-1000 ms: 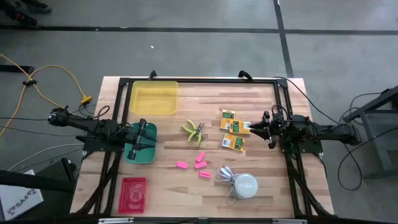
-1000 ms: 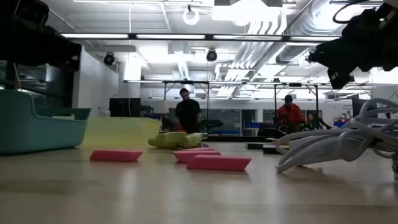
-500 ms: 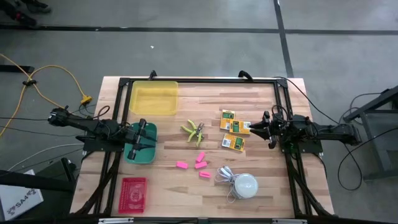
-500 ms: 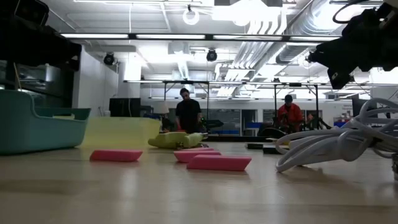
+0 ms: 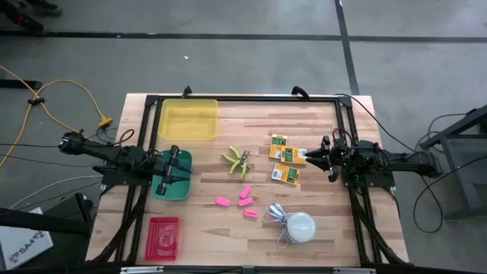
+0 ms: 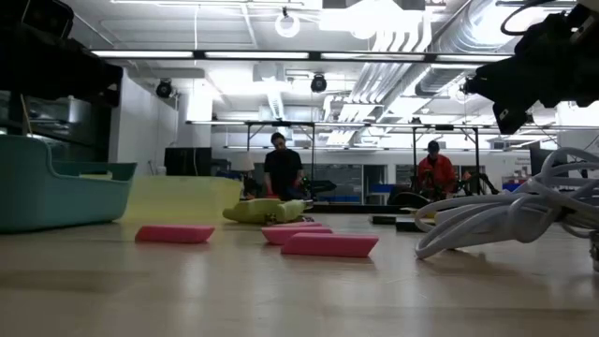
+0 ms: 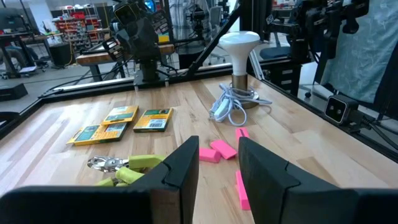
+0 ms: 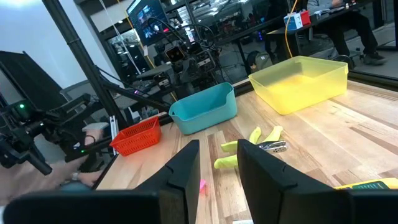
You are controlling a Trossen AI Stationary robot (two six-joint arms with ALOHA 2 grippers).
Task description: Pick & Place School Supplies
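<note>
Three yellow-and-green boxes [image 5: 286, 157] lie flat at the table's right-centre, just in front of my right gripper [image 5: 325, 156], which is level and open with nothing between its fingers [image 8: 217, 152]. Lime-green-handled pliers [image 5: 238, 160] lie at the centre. Several pink erasers [image 5: 242, 202] lie nearer the front edge. My left gripper [image 5: 174, 164] hovers level over a teal bin [image 5: 185, 189], open and holding nothing [image 7: 217, 149]. In the left wrist view the boxes [image 7: 124, 121], pliers [image 7: 124, 167] and erasers [image 7: 219, 151] lie ahead of it.
A yellow tray [image 5: 188, 120] stands at the far left. A red basket [image 5: 163, 237] stands at the near left. A white dome with a coiled cord [image 5: 297, 225] rests at the near right. Black frame rails [image 5: 243, 99] run round the table. People stand in the room behind [image 6: 283, 168].
</note>
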